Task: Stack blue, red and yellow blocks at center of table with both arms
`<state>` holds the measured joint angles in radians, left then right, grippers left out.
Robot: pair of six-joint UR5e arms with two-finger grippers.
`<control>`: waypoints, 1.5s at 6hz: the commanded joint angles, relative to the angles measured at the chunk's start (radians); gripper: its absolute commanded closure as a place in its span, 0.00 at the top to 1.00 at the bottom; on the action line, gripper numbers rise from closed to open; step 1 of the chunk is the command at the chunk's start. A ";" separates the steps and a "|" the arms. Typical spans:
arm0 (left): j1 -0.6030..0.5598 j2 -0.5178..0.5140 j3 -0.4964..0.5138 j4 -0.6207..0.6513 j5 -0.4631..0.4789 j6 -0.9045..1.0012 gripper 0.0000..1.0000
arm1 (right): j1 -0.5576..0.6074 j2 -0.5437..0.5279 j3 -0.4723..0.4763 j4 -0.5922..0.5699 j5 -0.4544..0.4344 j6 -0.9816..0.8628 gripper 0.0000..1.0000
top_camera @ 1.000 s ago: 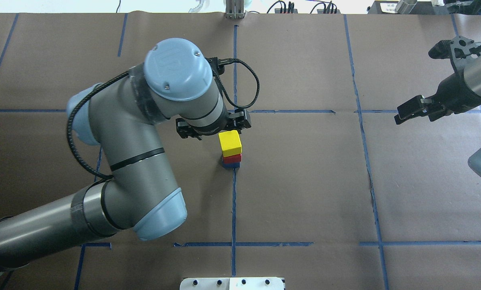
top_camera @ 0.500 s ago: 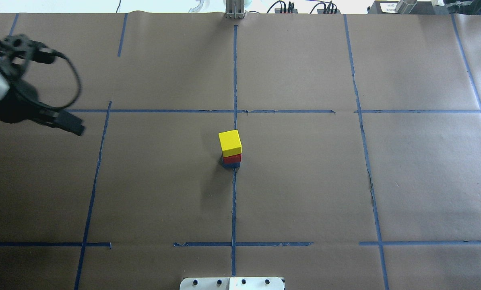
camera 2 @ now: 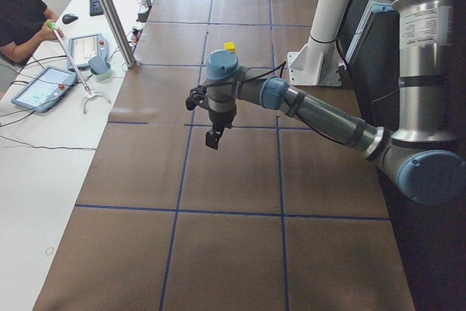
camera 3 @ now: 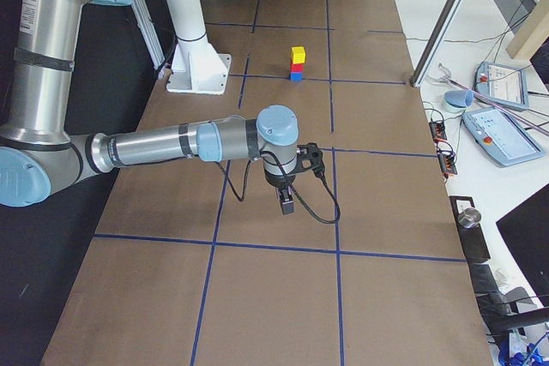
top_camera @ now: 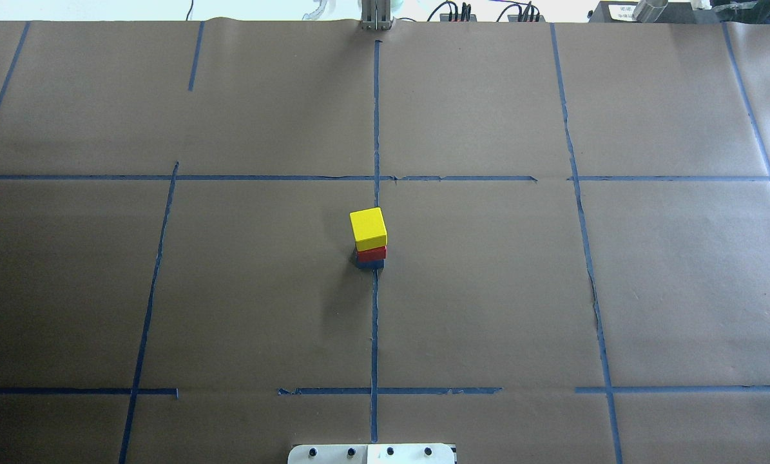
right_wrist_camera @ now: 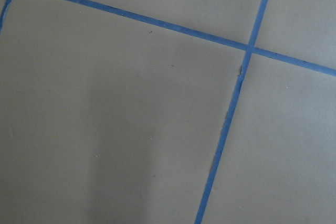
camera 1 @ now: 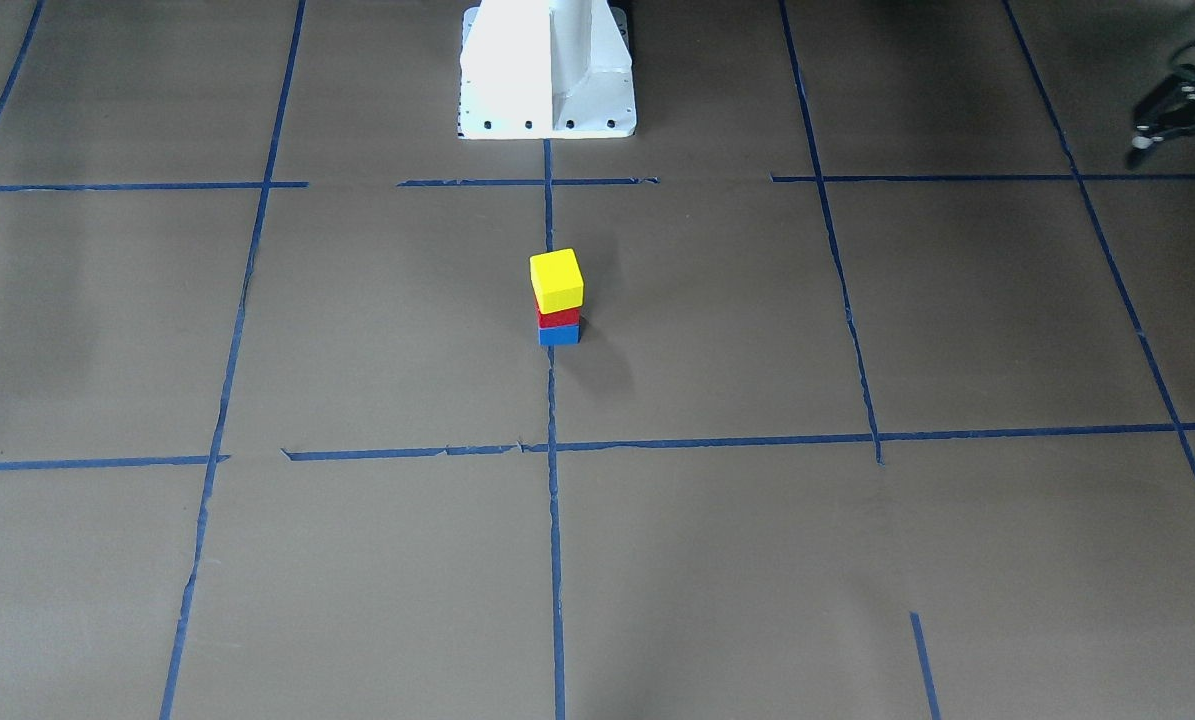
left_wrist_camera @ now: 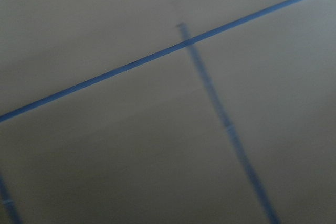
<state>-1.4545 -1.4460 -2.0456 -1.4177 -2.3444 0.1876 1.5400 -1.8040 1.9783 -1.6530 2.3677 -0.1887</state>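
The yellow block (top_camera: 368,227) sits on the red block (top_camera: 371,254), and that on the blue block (top_camera: 370,263). Their faces are nearly flush, so I judge the weight runs straight down and the tower should stand unaided. It rests mid-table (top_camera: 488,290), right on the central tape line (top_camera: 374,322), which I take as the centre the task asks for. Nothing touches it.

My left pincer (camera 2: 213,135) hangs over bare table well apart from the stack, toward its own end. My right pincer (camera 3: 287,201) does likewise at the other end, so neither can nudge the blocks. Neither holds anything I can see. The left one is wide open; whether the right is wide or narrow I cannot tell, as both wrist views show only paper and tape. I judge the stacking done.
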 commanded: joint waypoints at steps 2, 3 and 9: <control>-0.162 -0.005 0.230 -0.003 -0.015 0.116 1.00 | 0.028 -0.021 -0.016 -0.016 -0.001 -0.038 1.00; -0.164 0.002 0.278 0.002 -0.015 0.109 1.00 | 0.026 -0.018 -0.024 -0.011 -0.010 -0.038 1.00; -0.162 0.018 0.304 0.000 -0.013 0.013 1.00 | 0.026 -0.021 -0.078 -0.016 -0.010 -0.037 1.00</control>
<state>-1.6180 -1.4279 -1.7452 -1.4160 -2.3573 0.2078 1.5662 -1.8196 1.9036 -1.6633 2.3576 -0.2255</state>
